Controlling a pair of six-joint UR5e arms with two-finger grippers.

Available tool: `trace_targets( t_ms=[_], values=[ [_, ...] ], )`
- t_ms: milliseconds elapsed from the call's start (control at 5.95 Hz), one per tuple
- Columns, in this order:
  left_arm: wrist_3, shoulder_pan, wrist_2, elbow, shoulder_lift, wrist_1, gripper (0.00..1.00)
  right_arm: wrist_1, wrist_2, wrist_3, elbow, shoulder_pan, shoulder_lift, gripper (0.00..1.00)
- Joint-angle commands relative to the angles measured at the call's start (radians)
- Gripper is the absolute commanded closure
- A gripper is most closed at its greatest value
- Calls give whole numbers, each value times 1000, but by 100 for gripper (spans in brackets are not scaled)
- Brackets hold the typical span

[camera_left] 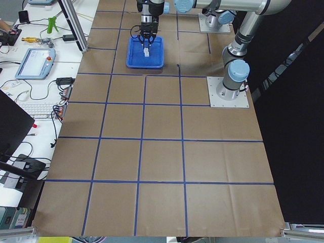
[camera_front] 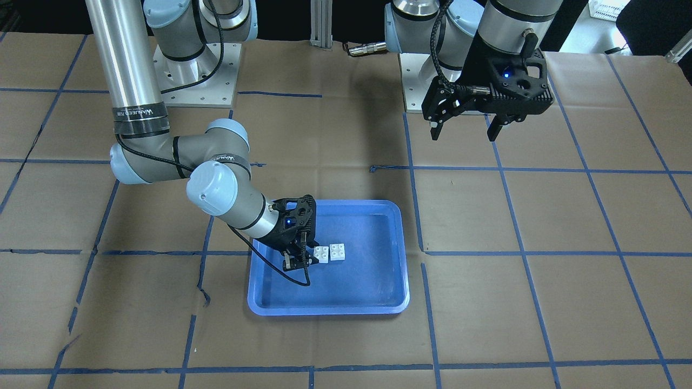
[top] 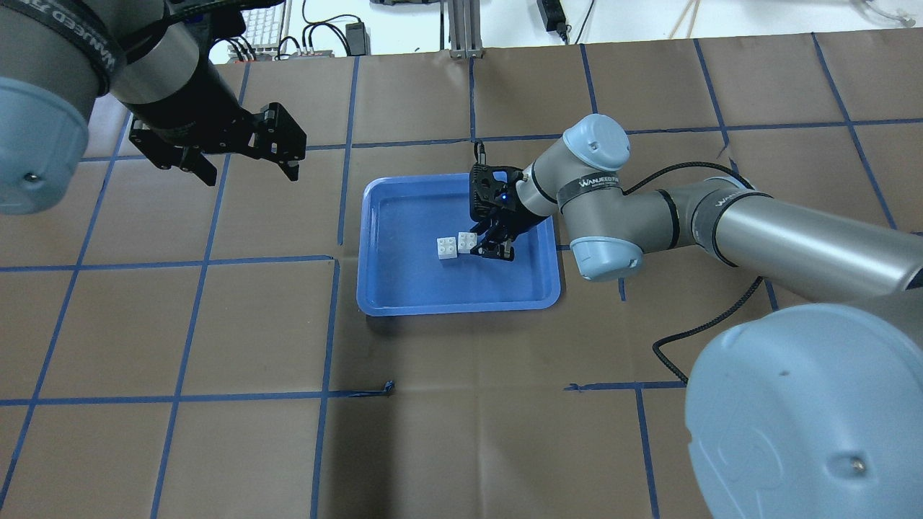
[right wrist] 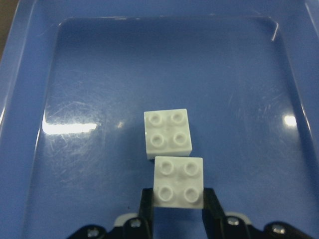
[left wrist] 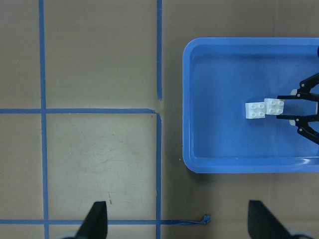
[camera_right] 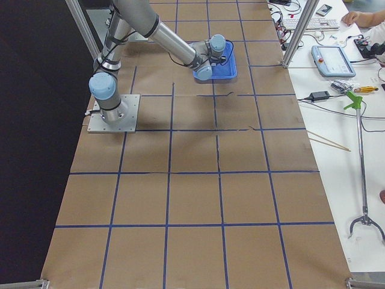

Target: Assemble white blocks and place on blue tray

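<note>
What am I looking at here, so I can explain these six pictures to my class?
This is a robot with two jointed arms, each ending in a two-finger gripper, at a table covered in brown paper with blue tape lines. Four pictures come from fixed cameras: opposite the robot, behind and above it, and at each table end. Two come from cameras on the wrists. A shallow blue plastic tray holds two small square white studded bricks, touching. The right gripper is down in the tray, fingers closed on either side of one brick, gripping it. The left gripper hangs open and empty, away from the tray.
</note>
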State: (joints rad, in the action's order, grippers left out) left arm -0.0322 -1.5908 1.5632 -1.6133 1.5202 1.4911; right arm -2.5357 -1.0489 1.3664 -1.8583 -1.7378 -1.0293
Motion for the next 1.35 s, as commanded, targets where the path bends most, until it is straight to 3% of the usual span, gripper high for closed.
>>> trace_targets(
  t_ms=[0,1177],
  values=[
    [0,0,0,0,0,-3,1,-1,1,-9,-4,-9,0,75],
    [0,0,0,-2,5,-15,1,0,1,-16,-8,-14,-2,75]
  ],
)
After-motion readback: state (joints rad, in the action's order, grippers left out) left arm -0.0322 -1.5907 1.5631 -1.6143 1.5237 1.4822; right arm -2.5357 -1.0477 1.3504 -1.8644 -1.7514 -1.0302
